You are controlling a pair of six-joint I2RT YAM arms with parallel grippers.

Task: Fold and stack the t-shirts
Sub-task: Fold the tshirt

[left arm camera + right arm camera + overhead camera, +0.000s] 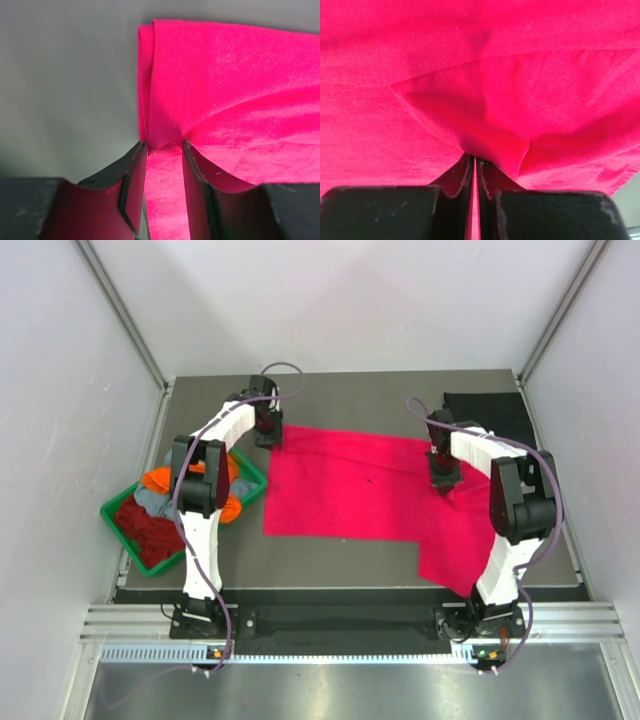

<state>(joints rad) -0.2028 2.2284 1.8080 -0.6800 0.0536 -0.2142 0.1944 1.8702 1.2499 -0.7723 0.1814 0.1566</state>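
Note:
The bright pink-red t-shirt [350, 490] lies spread across the middle of the table. My left gripper [270, 435] is at its far left corner. In the left wrist view the left gripper [164, 145] is open, its jaws straddling the folded edge of the pink-red t-shirt [235, 85], with flat cloth between them. My right gripper [443, 475] is on the shirt's right side. In the right wrist view the right gripper [475, 157] is shut on a thin pinch of the pink-red t-shirt [480, 75], which puckers around the tips. A black t-shirt [490, 412] lies at the back right.
A green tray [120, 515] hangs over the table's left edge. It holds crumpled orange [160, 480], dark red [145, 530] and grey-blue [152, 502] tees under the left arm. Grey walls close in both sides and the back.

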